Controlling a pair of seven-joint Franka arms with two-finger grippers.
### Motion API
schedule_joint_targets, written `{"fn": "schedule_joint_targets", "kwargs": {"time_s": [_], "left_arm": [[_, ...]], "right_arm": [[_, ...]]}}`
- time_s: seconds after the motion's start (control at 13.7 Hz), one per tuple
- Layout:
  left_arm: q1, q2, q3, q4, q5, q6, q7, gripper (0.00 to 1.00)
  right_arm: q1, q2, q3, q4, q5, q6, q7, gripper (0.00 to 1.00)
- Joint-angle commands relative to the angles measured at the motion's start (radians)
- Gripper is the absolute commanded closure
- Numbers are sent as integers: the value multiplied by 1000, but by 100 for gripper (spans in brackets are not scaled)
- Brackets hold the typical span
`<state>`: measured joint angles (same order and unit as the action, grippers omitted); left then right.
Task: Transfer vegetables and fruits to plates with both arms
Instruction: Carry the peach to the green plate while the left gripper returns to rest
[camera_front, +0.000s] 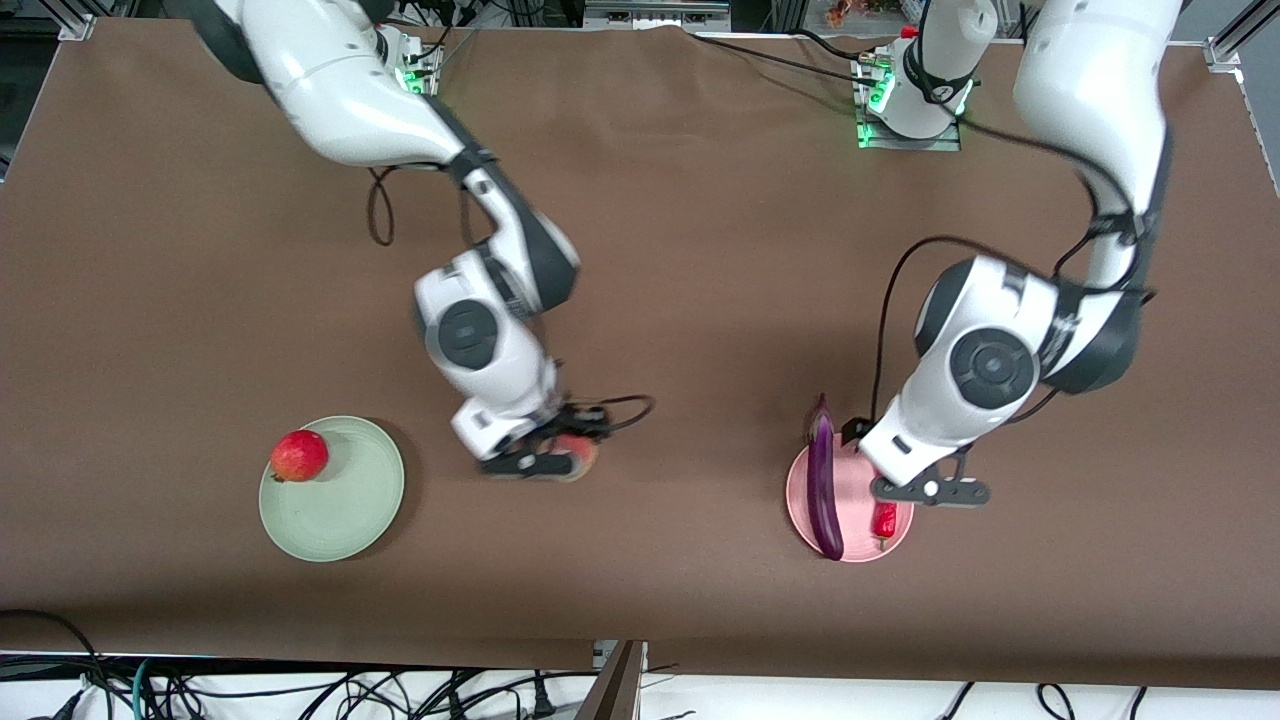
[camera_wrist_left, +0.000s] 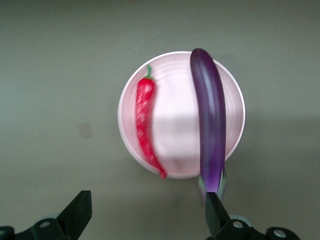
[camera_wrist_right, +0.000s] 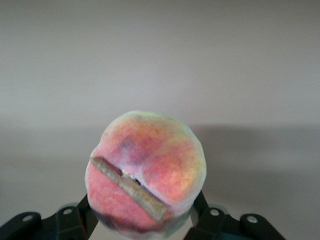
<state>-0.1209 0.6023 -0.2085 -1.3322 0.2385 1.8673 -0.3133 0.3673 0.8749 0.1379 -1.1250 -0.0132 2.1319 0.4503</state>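
The right gripper (camera_front: 560, 458) is closed on the peach (camera_wrist_right: 145, 170), which sits squeezed between its two fingers with a short brown stem across the top; in the front view the pair is well above the bare brown table (camera_front: 640, 250), between the two plates. The relation that matters now is where the green plate (camera_front: 345, 515) lies from that hand: it is toward the right arm's end of the table, with the apple (camera_front: 299, 455) already resting on its rim-side nearest the robots, so the open middle of the plate is the likely place to set the peach down (a judgement, since nothing yet shows which way the arm will go). The right arm is plainly the nearer one for that plate. The left gripper (camera_wrist_left: 147, 215) hangs over the pink plate (camera_wrist_left: 175, 125) with its fingers spread wide and nothing between them. On that plate the eggplant (camera_wrist_left: 210, 120) and the chili pepper (camera_wrist_left: 145, 120) lie side by side, long axes roughly parallel, the eggplant's ends overhanging the rim.
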Motion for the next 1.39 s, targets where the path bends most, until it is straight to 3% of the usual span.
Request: {"fn": "schedule_joint_targets", "kwargs": {"time_s": [0.0,0.22,0.44,0.59,0.73,0.8,0.88,0.95,1.1,1.32], "left_arm": [[18,-134,-11,-30,10,-135,109,0],[99,-243,-9,-30,-143,-246,220,0],[173,-402,-2,-96,-186,-272,244,0],[173,-557,32,-254,-186,-255,247,0],[107,-640,96,-388,-186,-226,250,0],[96,-653,106,-407,-186,-224,249,0],[98,-647,107,-404,-186,-229,249,0],[105,-622,106,-386,-186,-234,247,0],[121,-613,107,-371,-186,-232,247,0],[130,-613,106,-375,-188,-232,249,0]], "right_arm": [[-143,-1,20,-13,-7,-76,-216,73],[-280,1,20,-19,-8,-174,-379,72],[-334,1,19,-54,-14,-175,-456,72],[-341,13,17,-87,-50,-158,-455,72],[-366,29,17,-117,-51,-103,-456,69],[-369,32,17,-127,-50,-90,-456,55],[-369,33,17,-127,-50,-87,-456,16],[-369,27,17,-124,-50,-90,-461,1],[-370,-20,19,-117,-47,-124,-463,1],[-360,-132,23,-87,-66,-284,-463,1]]}}
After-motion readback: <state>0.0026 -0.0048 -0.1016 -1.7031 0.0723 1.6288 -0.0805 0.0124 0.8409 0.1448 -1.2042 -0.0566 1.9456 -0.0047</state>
